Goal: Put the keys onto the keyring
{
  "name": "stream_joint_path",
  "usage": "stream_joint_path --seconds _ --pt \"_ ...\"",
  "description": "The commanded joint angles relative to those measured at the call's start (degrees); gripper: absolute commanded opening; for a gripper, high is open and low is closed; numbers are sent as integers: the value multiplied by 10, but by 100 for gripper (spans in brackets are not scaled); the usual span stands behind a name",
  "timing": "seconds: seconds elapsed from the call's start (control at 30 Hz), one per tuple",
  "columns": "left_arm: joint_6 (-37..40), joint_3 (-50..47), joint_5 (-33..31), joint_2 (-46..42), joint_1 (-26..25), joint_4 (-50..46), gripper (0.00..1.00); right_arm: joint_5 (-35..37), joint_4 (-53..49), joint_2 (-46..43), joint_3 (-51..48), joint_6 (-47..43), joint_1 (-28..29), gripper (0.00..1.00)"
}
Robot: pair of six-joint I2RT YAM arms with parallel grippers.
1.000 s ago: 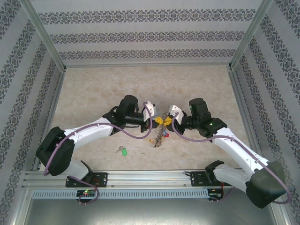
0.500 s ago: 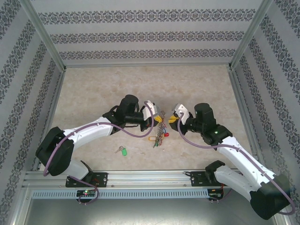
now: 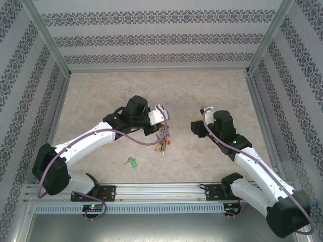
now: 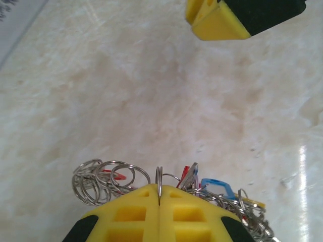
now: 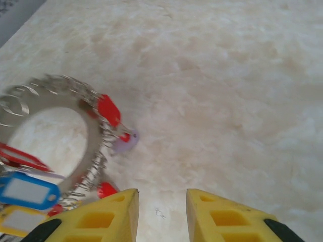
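Over the last second the right gripper (image 3: pixel 196 127) has backed away from the keyring (image 3: pixel 162 138) towards its own side, and the two arms now stand well apart. Its jaws have parted on the way. The right wrist view shows a plain gap between the yellow pads of the right gripper (image 5: pixel 162 201), with only bare surface (image 3: pixel 101 101) behind it and nothing held.

The left gripper (image 3: pixel 162 125) has turned a little and lifted the bunch, so the tagged keys now dangle below it. In the left wrist view its jaws are pressed together on the keyring (image 4: pixel 158 184), whose thin edge runs up between the pads of the left gripper (image 4: pixel 159 206).

We read this as a hand-off just finished. A red-tagged key (image 5: pixel 108 111) sits against the keyring (image 5: pixel 90 132) on the side nearest the right arm. We cannot tell whether it is truly threaded on or only resting among the others.

The green-tagged key (image 3: pixel 131 162) lies alone on the surface, near the left arm and well apart from the bunch, so that half of the job remains.

The ring is the only holder here, and it carries small split rings and keys with red, blue and yellow tags.
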Motion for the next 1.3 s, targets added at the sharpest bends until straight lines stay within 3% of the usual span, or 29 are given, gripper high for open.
stream_joint_path --seconds 0.0,0.23,0.4,0.73,0.8,0.97,1.03,1.1,1.27 --pt "90 59 -66 12 6 -105 0 29 -39 29 26 81 -18 32" --pt "156 170 -96 144 -11 -225 0 16 -48 65 30 140 -65 35" --pt "163 231 -110 244 -42 -251 0 9 -63 54 19 154 -88 36" --pt "147 359 -66 378 -91 -287 0 -16 -69 23 -22 169 -147 36" --pt "143 363 -53 392 -94 -289 4 -17 -72 21 -23 167 -150 36" --pt "82 343 23 373 -96 -244 23 -3 -79 7 -30 165 -160 40" --pt "47 307 66 335 -92 -183 28 -3 -77 1 -31 165 -165 45" --pt "2 257 100 291 -85 -104 42 -10 -74 -6 -30 169 -168 50" --pt "-116 129 101 178 -51 55 43 -69 -41 -39 -27 200 -172 65"
